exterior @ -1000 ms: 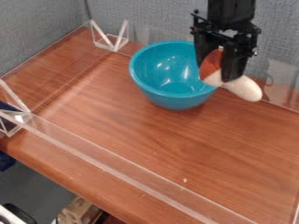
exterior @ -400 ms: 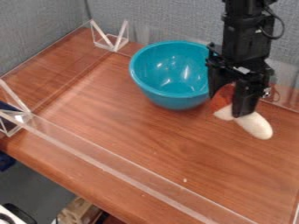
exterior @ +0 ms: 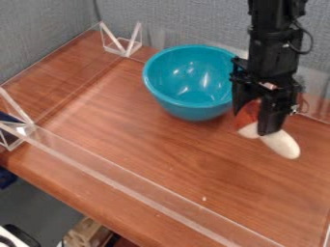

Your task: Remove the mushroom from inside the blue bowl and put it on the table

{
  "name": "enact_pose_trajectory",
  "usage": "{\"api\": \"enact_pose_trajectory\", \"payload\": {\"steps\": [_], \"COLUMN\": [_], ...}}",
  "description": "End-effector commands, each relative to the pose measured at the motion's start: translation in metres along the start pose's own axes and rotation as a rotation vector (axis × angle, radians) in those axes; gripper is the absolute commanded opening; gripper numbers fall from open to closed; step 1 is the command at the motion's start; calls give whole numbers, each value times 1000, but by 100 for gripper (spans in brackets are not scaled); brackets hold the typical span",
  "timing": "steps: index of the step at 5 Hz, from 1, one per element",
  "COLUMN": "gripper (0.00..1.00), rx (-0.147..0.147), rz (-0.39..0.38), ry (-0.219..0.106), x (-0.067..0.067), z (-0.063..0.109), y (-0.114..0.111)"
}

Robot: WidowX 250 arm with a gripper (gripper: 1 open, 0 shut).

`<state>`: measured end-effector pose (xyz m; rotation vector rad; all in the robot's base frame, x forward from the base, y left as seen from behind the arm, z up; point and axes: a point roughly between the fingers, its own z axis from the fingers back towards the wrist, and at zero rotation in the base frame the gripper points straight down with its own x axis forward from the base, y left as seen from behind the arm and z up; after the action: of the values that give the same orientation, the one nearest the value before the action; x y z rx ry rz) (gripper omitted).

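Observation:
The blue bowl [exterior: 188,83] sits empty at the back middle of the table [exterior: 142,154]. The mushroom [exterior: 280,145] is to the bowl's right, outside it. Its cream-white part is low at the wood and its orange-red part points up toward the bowl. My gripper [exterior: 261,123] comes straight down over it from above. Its black fingers [exterior: 272,123] are closed around the orange-red end. I cannot tell whether the mushroom touches the tabletop or hangs just above it.
Low clear acrylic walls [exterior: 116,178] edge the table. A clear triangular stand [exterior: 123,41] stands at the back left corner, and another [exterior: 13,130] stands at the left edge. Open wood lies in front of the bowl.
My gripper carried the mushroom from over the bowl's right rim down and to the right. The mushroom now sits low beside the bowl. The bowl has not moved.

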<state>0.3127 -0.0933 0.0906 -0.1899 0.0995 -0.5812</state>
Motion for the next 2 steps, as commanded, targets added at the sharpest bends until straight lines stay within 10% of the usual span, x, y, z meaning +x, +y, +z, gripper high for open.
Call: {"api": "enact_pose_trajectory", "payload": {"steps": [1,2], "gripper": [0,0], "rx": [27,24], "rz": [-8,-9], "ry": [-54,-47], "x": [9,13], "z": [14,7], "y": [12,17]}}
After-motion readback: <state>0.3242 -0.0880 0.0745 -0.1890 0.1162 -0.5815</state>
